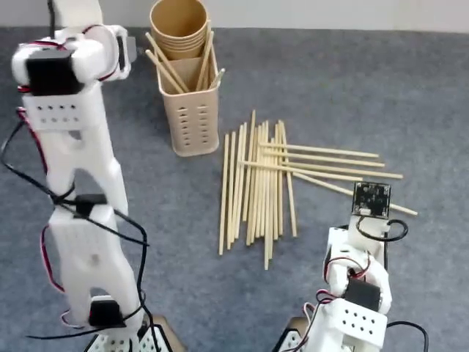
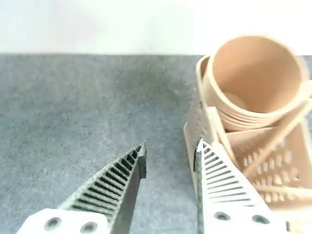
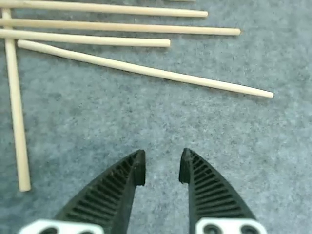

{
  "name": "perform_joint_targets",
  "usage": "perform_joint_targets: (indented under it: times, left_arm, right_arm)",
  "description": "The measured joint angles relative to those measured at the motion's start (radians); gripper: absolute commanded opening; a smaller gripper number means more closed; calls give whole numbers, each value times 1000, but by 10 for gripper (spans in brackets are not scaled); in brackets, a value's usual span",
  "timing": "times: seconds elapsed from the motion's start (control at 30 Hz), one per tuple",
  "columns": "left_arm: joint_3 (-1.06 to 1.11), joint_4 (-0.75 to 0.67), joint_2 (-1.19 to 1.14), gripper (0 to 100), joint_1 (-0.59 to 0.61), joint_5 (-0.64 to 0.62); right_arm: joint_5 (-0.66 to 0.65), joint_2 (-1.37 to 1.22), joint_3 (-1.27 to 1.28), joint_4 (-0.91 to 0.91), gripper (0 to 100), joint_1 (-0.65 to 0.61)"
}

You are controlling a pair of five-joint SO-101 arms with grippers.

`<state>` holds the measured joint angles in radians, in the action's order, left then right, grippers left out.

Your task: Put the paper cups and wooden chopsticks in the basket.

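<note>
A beige perforated basket [image 1: 192, 121] stands upright at the back of the grey carpet. It holds a stack of paper cups [image 1: 178, 28] and several wooden chopsticks [image 1: 165, 67]. Many more chopsticks [image 1: 256, 183] lie loose on the carpet to its front right. My left gripper [image 2: 170, 150] is open and empty, just beside the basket [image 2: 273, 161] and the cups [image 2: 253, 80]. My right gripper [image 3: 162, 161] is open and empty over bare carpet, a short way from the nearest chopstick [image 3: 146, 70].
The left arm [image 1: 73, 147] stretches along the left side of the carpet up to the basket. The right arm [image 1: 359, 286] sits at the front right, close to the end of the loose pile. A pale wall edge runs behind the basket.
</note>
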<state>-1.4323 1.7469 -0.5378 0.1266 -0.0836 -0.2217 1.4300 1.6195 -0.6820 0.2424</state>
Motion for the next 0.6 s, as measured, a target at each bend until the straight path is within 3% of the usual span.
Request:
perform_joint_targets:
  times: [0.17,0.6]
  left_arm:
    - [118,0,11,182,-60,-6]
    - [206,0,-138,178,-87,-204]
  right_arm:
    - [0,0,0,0,134,0]
    - [0,0,0,0,134,0]
